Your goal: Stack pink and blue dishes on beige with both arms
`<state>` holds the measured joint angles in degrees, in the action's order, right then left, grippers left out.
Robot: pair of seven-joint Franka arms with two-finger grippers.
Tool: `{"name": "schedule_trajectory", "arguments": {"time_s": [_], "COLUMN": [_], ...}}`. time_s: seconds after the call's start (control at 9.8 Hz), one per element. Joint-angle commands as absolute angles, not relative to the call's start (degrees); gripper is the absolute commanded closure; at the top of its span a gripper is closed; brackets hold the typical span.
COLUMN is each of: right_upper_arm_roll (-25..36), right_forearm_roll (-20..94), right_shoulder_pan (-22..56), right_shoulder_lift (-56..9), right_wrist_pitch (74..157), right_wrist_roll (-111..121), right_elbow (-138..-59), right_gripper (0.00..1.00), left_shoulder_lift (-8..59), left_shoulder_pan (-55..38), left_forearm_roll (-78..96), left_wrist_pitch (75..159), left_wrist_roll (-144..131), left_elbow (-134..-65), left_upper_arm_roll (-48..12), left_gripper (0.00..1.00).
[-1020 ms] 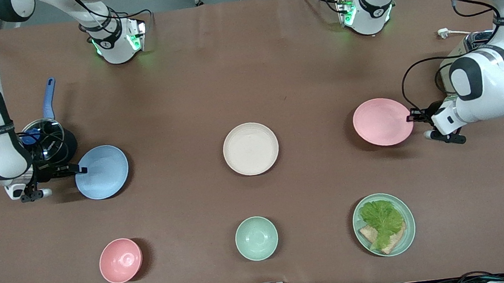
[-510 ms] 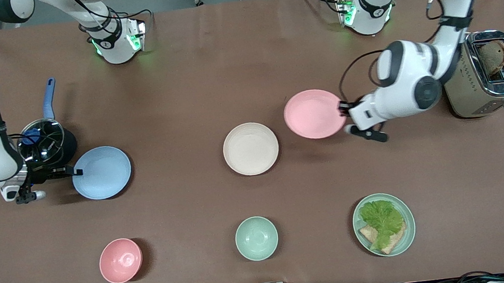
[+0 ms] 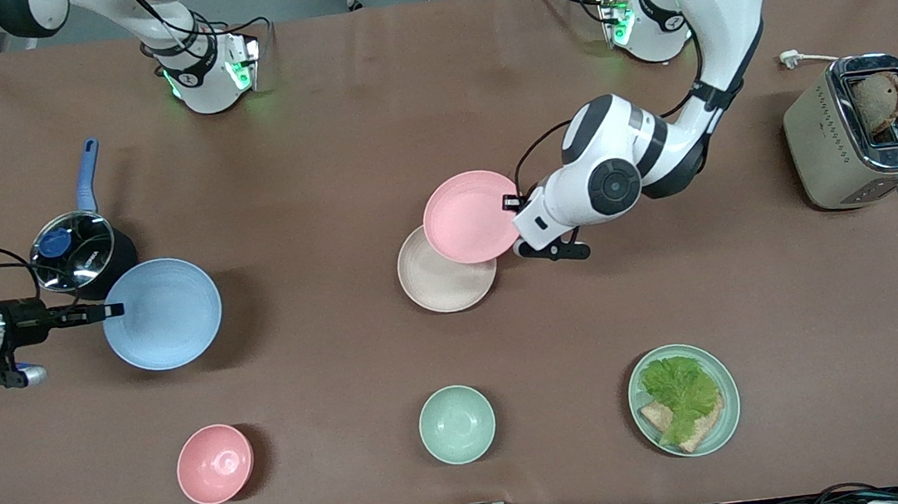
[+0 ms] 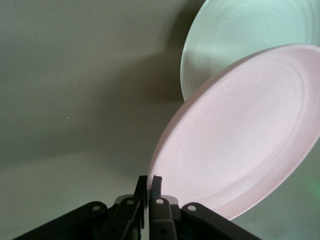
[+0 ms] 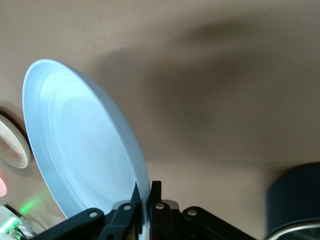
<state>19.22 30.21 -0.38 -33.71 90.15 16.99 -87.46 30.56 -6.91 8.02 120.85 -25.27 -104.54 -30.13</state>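
The pink plate (image 3: 469, 216) (image 4: 245, 130) hangs in the air, partly over the beige plate (image 3: 440, 285) (image 4: 235, 30) at the table's middle. My left gripper (image 3: 512, 203) (image 4: 149, 181) is shut on the pink plate's rim. The blue plate (image 3: 163, 313) (image 5: 80, 145) is lifted above the table at the right arm's end, beside a dark pot. My right gripper (image 3: 115, 310) (image 5: 145, 189) is shut on the blue plate's rim.
A lidded dark pot (image 3: 77, 251) with a blue handle stands by the blue plate. A toaster (image 3: 862, 129) sits at the left arm's end. Nearer the front camera lie a pink bowl (image 3: 215, 463), a mint bowl (image 3: 457, 424) and a mint plate with lettuce and bread (image 3: 684, 400).
The left arm has carried the pink plate from its end of the table to partly over the beige plate. The right arm has lifted the blue plate off the table.
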Motion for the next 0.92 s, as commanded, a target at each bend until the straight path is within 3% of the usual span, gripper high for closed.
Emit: {"name": "schedule_trajectory", "arguments": {"time_s": [0.0,0.2,0.61,0.71,0.82], "right_upper_arm_roll": [16.81,12.06,3.54,2.38,0.98], "right_forearm_roll": [29.27,29.01,25.76,25.75,25.75], "right_shoulder_pan": [2.37,2.55,2.72,2.64,2.64], "right_shoulder_lift": [-30.33,-29.27,-27.51,-27.42,-27.25], "right_wrist_pitch": [89.30,89.91,92.46,92.37,92.55], "right_wrist_roll": [6.55,-1.37,-14.21,-14.59,-15.11], "right_elbow": [-88.50,-88.51,-88.59,-88.68,-88.77], "right_gripper": [0.99,0.99,0.99,0.99,0.99], "left_shoulder_lift": [36.81,40.77,43.15,43.07,43.15], "left_shoulder_pan": [-8.60,-12.19,-13.27,-13.18,-13.18], "left_forearm_roll": [2.31,-0.26,-1.40,-1.32,-1.23], "left_wrist_pitch": [120.76,120.76,120.76,120.76,121.11], "left_wrist_roll": [-35.10,-42.16,-46.14,-46.49,-47.80], "left_elbow": [-99.68,-94.16,-91.15,-91.06,-90.36], "left_upper_arm_roll": [-30.50,-30.50,-30.41,-30.41,-30.06], "left_gripper": [0.98,0.98,0.96,0.82,0.58]}}
